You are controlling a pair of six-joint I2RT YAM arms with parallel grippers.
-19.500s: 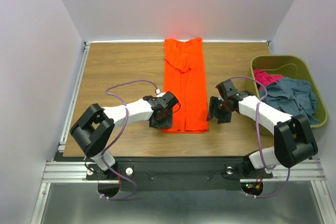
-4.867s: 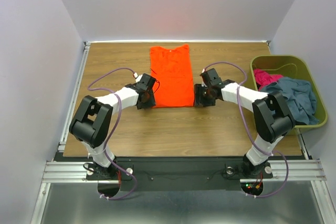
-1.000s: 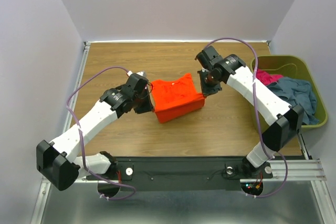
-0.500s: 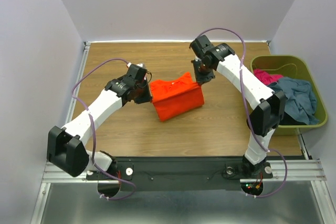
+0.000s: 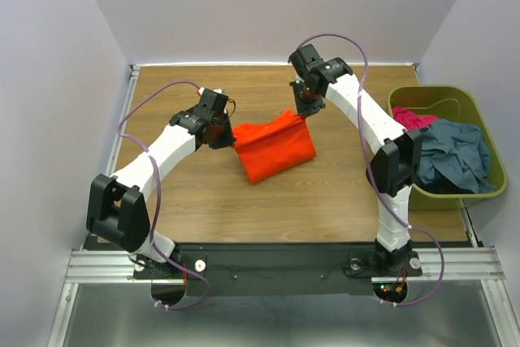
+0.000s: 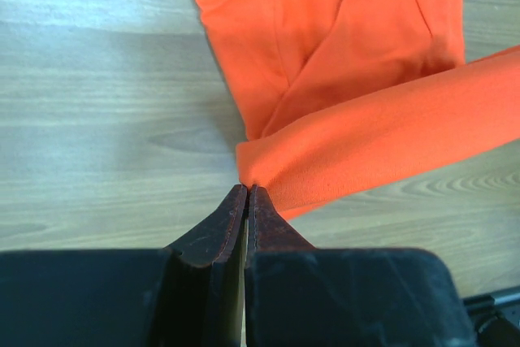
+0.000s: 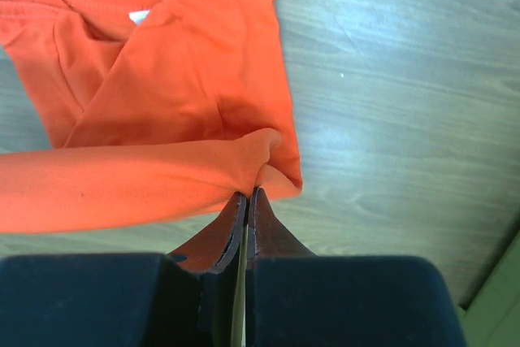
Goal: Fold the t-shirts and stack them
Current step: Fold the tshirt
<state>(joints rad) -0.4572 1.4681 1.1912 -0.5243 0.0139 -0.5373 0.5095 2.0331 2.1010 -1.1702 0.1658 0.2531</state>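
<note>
Left tool (image 6: 246, 194), right tool (image 7: 245, 198) clamped, arms outstretched.

Orange t-shirt (image 5: 272, 145) folded mid-table, blue-grey t-shirt (image 5: 451, 152) and pink t-shirt (image 5: 410, 119) crumpled right.

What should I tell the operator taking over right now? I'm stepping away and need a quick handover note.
Left gripper: shut on the orange t-shirt at its left corner.
Right gripper: shut on the same shirt's right corner.
The folded edge is lifted above the table, mid-fold.
The blue-grey t-shirt and pink t-shirt lie unfolded in the green tub.
Left: finish this fold, fold the other two, stack all three.
</note>
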